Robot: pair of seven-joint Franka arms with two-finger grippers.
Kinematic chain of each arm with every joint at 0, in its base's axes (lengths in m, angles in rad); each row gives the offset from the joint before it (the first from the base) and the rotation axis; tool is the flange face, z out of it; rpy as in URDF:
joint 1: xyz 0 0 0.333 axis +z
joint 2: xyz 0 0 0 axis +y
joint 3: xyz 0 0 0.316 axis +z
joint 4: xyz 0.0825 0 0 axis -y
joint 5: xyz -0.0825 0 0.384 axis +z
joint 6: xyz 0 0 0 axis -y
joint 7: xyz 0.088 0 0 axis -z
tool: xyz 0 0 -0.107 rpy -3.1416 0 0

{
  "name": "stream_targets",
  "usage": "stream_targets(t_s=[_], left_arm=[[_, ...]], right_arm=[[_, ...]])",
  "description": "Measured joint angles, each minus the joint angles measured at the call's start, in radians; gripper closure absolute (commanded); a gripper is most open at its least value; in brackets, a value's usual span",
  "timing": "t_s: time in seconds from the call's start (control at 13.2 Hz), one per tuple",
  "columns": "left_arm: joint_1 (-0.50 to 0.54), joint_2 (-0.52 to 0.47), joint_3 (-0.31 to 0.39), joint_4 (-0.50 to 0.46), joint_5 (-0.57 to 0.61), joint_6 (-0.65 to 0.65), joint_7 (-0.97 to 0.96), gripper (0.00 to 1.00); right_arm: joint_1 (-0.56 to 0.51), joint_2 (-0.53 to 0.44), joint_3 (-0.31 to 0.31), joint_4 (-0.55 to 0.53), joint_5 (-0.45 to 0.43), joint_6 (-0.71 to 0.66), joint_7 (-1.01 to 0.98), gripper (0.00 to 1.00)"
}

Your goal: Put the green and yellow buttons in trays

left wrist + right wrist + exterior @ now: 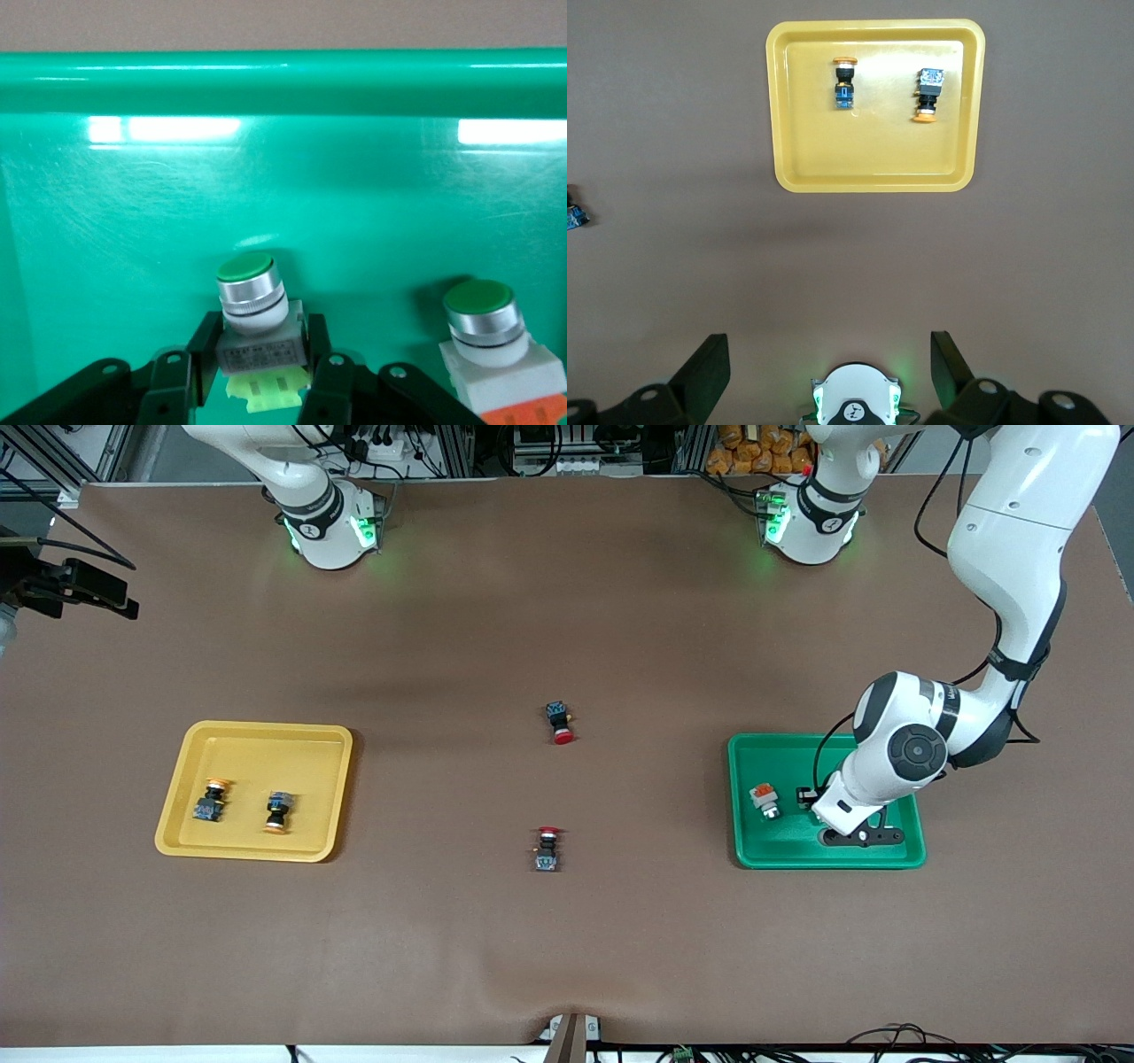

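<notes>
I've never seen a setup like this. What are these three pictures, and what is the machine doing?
Two robot arms stand at a brown table. One picture looks down from across it; the others come from cameras on each wrist. The left gripper is down in the green tray, its fingers around a green button, beside another green button. The right gripper waits open above the table, looking at the yellow tray with two yellow buttons. Two red buttons lie mid-table.

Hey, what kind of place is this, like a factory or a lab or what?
Most likely a robotics lab bench rather than a factory: two arms bolted to a brown-covered table, aluminium framing and loose cables along its edge, and a staged sorting set of push-button switches with a yellow tray and a green tray.
</notes>
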Motion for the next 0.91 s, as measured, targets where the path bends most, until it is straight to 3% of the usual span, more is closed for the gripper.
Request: stream_targets(t_s=[0.08, 0.91], left_arm=[[0.003, 0.0, 0.0, 0.002, 0.0, 0.0, 0.0, 0.0], [0.006, -0.032, -0.01, 0.123, 0.001, 0.01, 0.0, 0.0]], right_arm=[[0.0, 0.0, 0.0, 0.006, 0.0, 0.002, 0.004, 0.0], [-0.001, 0.008, -0.006, 0.053, 0.024, 0.017, 0.019, 0.0]])
